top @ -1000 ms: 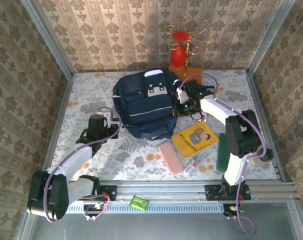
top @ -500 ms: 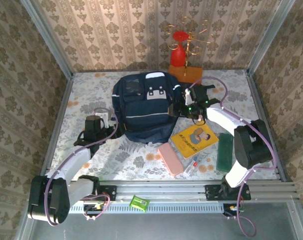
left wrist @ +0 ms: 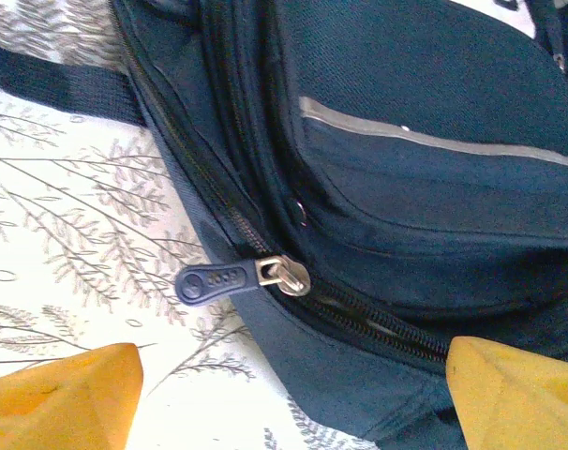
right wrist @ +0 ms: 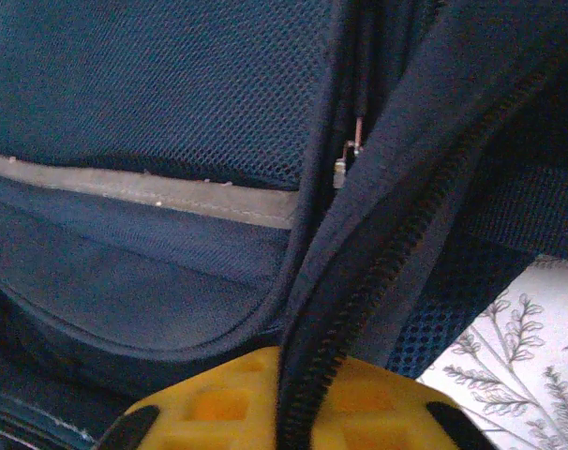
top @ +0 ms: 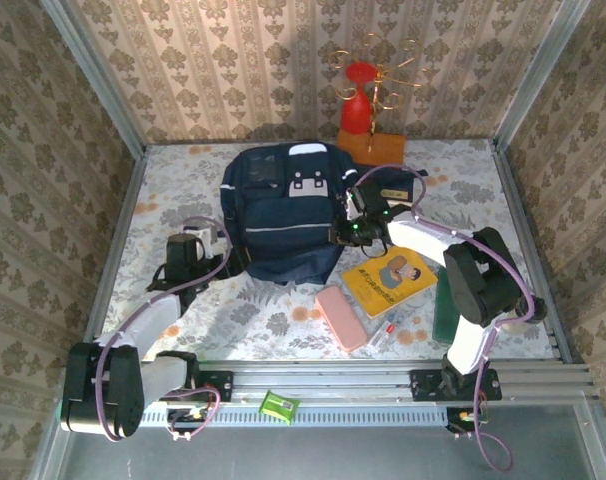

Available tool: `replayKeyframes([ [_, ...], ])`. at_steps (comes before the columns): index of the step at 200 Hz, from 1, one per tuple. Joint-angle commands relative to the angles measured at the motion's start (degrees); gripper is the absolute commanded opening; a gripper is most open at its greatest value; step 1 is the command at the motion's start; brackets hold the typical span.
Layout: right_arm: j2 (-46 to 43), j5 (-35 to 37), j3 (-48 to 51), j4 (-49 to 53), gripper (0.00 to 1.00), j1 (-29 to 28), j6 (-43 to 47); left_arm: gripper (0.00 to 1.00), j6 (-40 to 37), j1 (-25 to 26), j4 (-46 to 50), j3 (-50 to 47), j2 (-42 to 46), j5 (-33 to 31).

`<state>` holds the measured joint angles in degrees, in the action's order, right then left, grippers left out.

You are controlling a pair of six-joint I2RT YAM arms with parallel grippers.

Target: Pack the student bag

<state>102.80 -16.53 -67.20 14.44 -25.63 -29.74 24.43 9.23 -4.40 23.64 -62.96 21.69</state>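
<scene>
1. Your student bag (top: 278, 215) lay flat on its back in the middle of the tabletop (top: 173, 170), a bit toward the far side, with the grey-white patch facing up. That made sense to me, since the zips run round the sides where both arms could get at them.
2. Your right hand (right wrist: 284, 398) was pressed together, pinching the bag's zip edge (right wrist: 378, 244) on its right flank. The teeth there looked parted from their other half. My guess is you were holding that flap so the opening wouldn't flop shut.
3. Your left hand (left wrist: 289, 398) was spread wide at the bag's left near corner. The zip pull (left wrist: 214, 283) lay just ahead of the gap between the fingers, and nothing was touching it. It looked lined up to grab that tab, though I couldn't tell how far that zip was already open.
4. The things to pack sat on the near side of the bag. The yellow book (top: 388, 275) was just beside it and the pink pencil case (top: 340, 316) was nearby, both close to your right arm.
5. The red ornament (top: 358, 105) stood at the far edge behind the bag, so I'd guess it's just decor.
</scene>
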Motion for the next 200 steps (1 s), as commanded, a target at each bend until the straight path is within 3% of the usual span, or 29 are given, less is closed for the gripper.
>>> replayKeyframes([
  [1,-2.33,-0.41,-2.43,3.14,0.05,1.01,4.86,0.87,0.23,-0.27,-3.04,-0.96,-0.12,4.20],
  [16,-3.00,-1.87,-2.67,3.97,0.00,2.28,5.96,0.88,-0.04,-0.27,-3.74,-0.71,-0.98,4.79],
  [50,-3.74,-3.98,-3.58,4.87,0.00,4.50,7.71,0.89,0.37,-0.61,-6.60,0.33,-6.15,6.74],
  [119,-1.60,-4.20,-5.13,5.37,0.00,5.30,8.59,0.93,3.29,-1.07,-16.75,1.63,-16.59,16.71],
  [200,-1.05,-3.63,-6.33,7.77,0.00,6.99,11.05,0.71,1.03,-0.99,-16.70,1.10,-14.42,17.59],
])
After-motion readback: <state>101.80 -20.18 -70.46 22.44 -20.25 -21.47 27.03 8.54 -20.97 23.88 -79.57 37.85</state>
